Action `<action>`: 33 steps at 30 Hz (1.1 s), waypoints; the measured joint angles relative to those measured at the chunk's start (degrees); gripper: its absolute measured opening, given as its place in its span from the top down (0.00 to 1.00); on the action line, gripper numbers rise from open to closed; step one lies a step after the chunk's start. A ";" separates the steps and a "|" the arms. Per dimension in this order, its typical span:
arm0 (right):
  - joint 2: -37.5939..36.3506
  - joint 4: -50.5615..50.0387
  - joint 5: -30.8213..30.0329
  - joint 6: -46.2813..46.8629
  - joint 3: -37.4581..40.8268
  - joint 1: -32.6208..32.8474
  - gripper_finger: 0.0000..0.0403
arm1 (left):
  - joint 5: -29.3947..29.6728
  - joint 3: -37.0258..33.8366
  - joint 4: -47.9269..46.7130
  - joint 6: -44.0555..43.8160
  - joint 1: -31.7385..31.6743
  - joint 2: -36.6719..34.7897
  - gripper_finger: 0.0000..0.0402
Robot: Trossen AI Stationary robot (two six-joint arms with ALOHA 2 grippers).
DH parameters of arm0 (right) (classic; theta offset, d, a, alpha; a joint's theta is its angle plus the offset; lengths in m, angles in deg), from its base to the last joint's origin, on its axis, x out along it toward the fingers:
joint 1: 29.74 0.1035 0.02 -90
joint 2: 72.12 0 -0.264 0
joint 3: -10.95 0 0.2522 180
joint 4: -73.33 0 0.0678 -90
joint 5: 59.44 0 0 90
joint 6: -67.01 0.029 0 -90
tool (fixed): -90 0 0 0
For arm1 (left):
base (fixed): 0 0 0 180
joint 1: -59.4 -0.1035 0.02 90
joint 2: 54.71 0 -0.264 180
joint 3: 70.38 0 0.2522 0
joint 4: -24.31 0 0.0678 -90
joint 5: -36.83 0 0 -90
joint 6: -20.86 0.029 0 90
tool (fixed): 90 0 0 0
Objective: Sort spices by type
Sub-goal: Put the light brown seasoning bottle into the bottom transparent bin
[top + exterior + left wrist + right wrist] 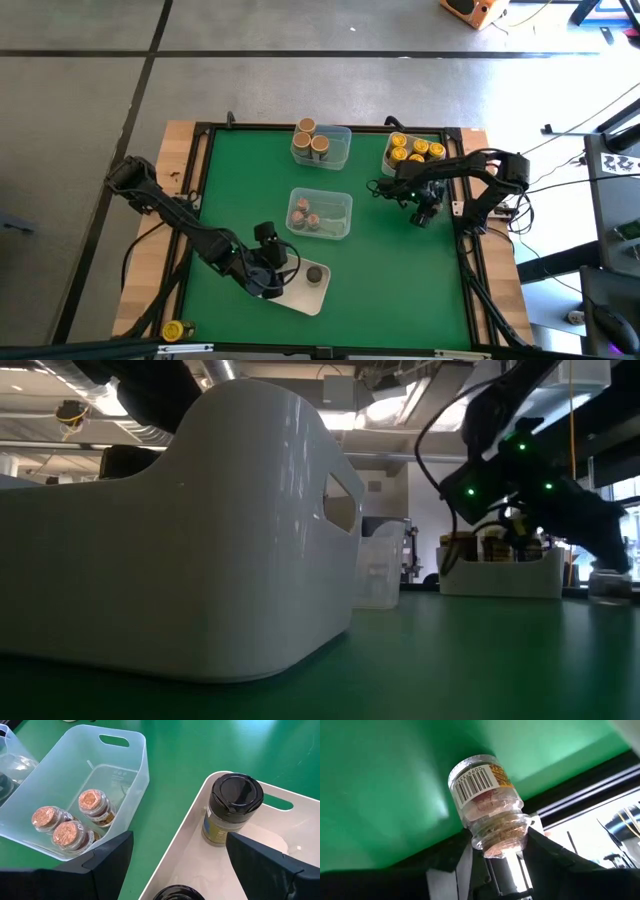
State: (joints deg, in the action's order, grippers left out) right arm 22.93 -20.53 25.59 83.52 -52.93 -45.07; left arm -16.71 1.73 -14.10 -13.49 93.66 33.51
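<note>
**Right arm carrying a brown-topped jar toward its tray**

From my seat the green table (400, 290) shows four trays. The white tray (300, 295) at the near edge has my left gripper (268, 280) over its corner, fingers spread wide and empty; a dark-lidded jar (231, 810) stands upright inside, and another dark lid (177, 893) just shows below it. The clear middle tray (322, 214) holds three brown-topped jars (67, 822) standing upright. The far clear tray (322, 146) has three tan-topped jars (311, 137) standing; the far-right tray (398, 158) holds the yellow-topped jars (413, 150).

My right gripper (424, 214) sits over bare green between the middle tray and the right edge, near the yellow tray. The wrist camera shows it clamped on the cap end of a small jar (487, 810), barcode outward, pinkish-brown contents, held tilted with its base pointing away from the fingers.

I judge this one belongs with the brown tops in the middle tray. To do it well I'd travel level and clear the tray wall before descending, aim for the open end away from the three standing there, lower until the base is near the floor, then release gently so it doesn't bounce. The grip is only on the cap, so slow wrist moves suit best.
</note>
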 joint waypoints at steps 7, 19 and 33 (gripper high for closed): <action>0.00 -0.12 -0.25 -0.04 -4.18 2.26 0.62 | 0.02 0.00 -0.40 0.44 0.36 0.00 0.21; -0.02 -0.97 -1.22 0.13 -20.37 12.48 0.62 | 0.04 0.00 -0.43 0.46 0.37 0.00 0.21; 1.11 18.49 -2.36 -2.46 -34.33 20.18 0.62 | 0.24 0.00 -0.41 0.40 0.24 0.00 0.21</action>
State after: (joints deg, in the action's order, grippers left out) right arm 24.04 -2.04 23.23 81.07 -87.26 -24.89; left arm -16.46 1.73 -14.51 -13.10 93.90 33.51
